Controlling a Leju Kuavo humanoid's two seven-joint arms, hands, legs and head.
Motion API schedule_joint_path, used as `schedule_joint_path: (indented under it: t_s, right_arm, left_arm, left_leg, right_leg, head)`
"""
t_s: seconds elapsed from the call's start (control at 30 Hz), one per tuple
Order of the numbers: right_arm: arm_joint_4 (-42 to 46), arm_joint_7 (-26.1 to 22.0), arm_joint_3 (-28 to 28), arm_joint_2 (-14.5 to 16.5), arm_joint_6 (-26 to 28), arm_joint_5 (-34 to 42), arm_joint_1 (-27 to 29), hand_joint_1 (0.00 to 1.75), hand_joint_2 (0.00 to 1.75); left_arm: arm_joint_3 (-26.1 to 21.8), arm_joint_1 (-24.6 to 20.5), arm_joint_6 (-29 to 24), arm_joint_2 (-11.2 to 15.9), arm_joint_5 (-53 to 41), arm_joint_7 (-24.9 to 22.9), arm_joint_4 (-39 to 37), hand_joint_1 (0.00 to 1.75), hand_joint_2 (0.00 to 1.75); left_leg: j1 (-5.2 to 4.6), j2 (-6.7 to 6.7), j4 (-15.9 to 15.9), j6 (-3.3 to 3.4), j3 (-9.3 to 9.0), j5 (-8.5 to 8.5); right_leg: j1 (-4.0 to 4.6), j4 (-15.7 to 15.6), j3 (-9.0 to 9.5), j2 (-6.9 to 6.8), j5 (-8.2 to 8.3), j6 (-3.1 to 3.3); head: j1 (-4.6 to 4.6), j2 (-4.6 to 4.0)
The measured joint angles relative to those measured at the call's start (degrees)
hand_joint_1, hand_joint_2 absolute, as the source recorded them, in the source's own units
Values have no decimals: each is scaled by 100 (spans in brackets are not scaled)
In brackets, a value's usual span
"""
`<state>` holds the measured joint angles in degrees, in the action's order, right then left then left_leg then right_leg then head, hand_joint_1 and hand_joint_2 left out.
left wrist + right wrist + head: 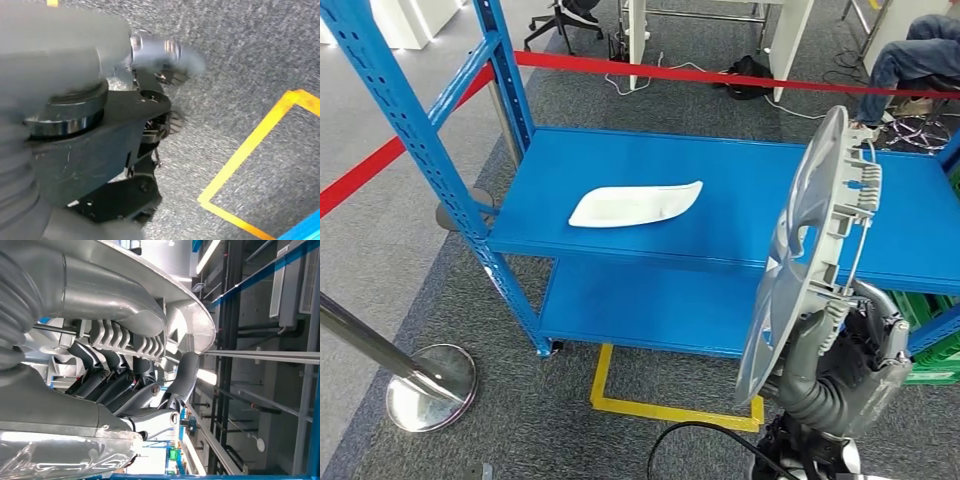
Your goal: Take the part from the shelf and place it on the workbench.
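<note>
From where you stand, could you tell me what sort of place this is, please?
Probably a workshop or robot test area: a blue steel shelf rack holding a white part, yellow floor marking tape and a red barrier belt on posts. The right hand holds a grey wheel cover.

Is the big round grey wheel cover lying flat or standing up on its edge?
Standing on edge. The right hand grips the wheel cover at its lower rim, so the disc rises nearly upright, clear of the blue shelf.

Matt grey plastic part (803,250), glossy blue metal shelf (743,215)
</note>
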<state>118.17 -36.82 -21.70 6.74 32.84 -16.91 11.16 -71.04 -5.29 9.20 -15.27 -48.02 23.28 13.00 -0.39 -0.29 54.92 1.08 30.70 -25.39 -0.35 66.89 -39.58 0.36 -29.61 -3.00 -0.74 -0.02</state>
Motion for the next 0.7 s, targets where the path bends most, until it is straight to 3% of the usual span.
schedule_joint_path:
  t_s: [0.03,0.07,0.1,0.13,0.2,0.27,0.3,0.37,0.4,0.47,0.53,0.57,0.6,0.63,0.7]
  right_arm:
    - [-1,2,1,-1,5,1,1,175,175]
    - [-2,5,1,-3,10,1,2,175,175]
    - [-3,8,1,-4,16,0,3,175,175]
    - [-4,9,1,-6,20,-1,3,175,175]
    - [-4,14,1,-8,25,-3,-4,175,175]
    - [-5,18,-2,-10,27,-5,-7,175,175]
    - [-6,20,-2,-12,27,-6,-8,175,175]
    - [-6,21,-3,-15,28,-9,-5,175,175]
    - [-6,21,-3,-16,30,-11,-7,175,175]
    - [-6,21,-4,-18,32,-17,-8,175,175]
    - [-6,21,-5,-19,33,-21,0,175,175]
    - [-6,21,-4,-20,35,-21,2,175,175]
    - [-6,22,-4,-20,37,-21,4,175,175]
    - [-6,21,-3,-21,38,-21,4,175,175]
    - [-6,21,-3,-21,40,-23,3,175,175]
  left_arm:
    - [1,1,1,-1,0,0,0,0,175]
    - [1,2,2,-1,2,0,0,0,175]
    - [1,3,10,-1,5,0,0,0,175]
    - [1,3,27,-1,13,0,0,0,175]
    - [1,3,71,-1,28,3,0,0,175]
    - [1,5,93,-1,34,13,0,0,175]
    - [1,6,97,-1,35,19,0,0,175]
    - [2,11,99,-2,34,27,0,0,175]
    - [2,14,98,-2,32,27,0,0,175]
    - [2,17,95,-2,27,30,0,0,175]
    - [2,15,90,-3,24,33,0,0,175]
    - [2,15,87,-3,25,34,0,0,175]
    - [2,15,86,-3,26,35,0,0,175]
    - [2,15,85,-3,28,35,0,0,175]
    - [0,9,79,-3,32,35,0,0,175]
  left_leg:
    - [0,6,5,0,72,57]
    - [0,13,10,-3,149,114]
    - [2,19,18,-12,231,172]
    - [7,22,28,-28,308,224]
    - [15,18,68,-82,448,315]
    - [10,9,117,-145,527,391]
    - [5,5,129,-176,545,430]
    - [15,3,134,-238,569,490]
    - [21,3,176,-272,601,429]
    - [33,6,551,-331,753,30]
    - [38,6,1292,-368,983,-488]
    - [38,6,1596,-372,1048,-621]
    - [37,6,1731,-366,1027,-641]
    - [36,6,1650,-348,900,-561]
    - [25,5,962,-282,367,-313]
  right_leg:
    - [-4,367,-78,0,-205,-21]
    - [-8,638,-105,0,-302,-36]
    - [-12,746,-49,-1,-281,-50]
    - [-20,617,121,-2,-149,-61]
    - [-36,-134,715,-3,57,-92]
    - [-30,-784,1141,14,14,-52]
    - [-15,-908,1194,24,-43,-8]
    - [-8,-912,1107,21,1,112]
    - [-11,-905,1073,16,45,172]
    - [-23,-909,976,3,160,262]
    - [-16,-902,842,2,278,289]
    - [-10,-898,770,1,334,291]
    - [-5,-896,700,1,384,289]
    - [1,-895,638,2,430,284]
    - [9,-895,549,9,509,260]
  head:
    - [-4,0]
    - [-5,0]
    - [-6,0]
    - [-6,0]
    - [-8,0]
    - [-5,0]
    - [-2,1]
    - [-1,1]
    - [10,1]
    - [45,0]
    - [69,0]
    - [70,0]
    - [69,0]
    - [69,0]
    - [71,0]
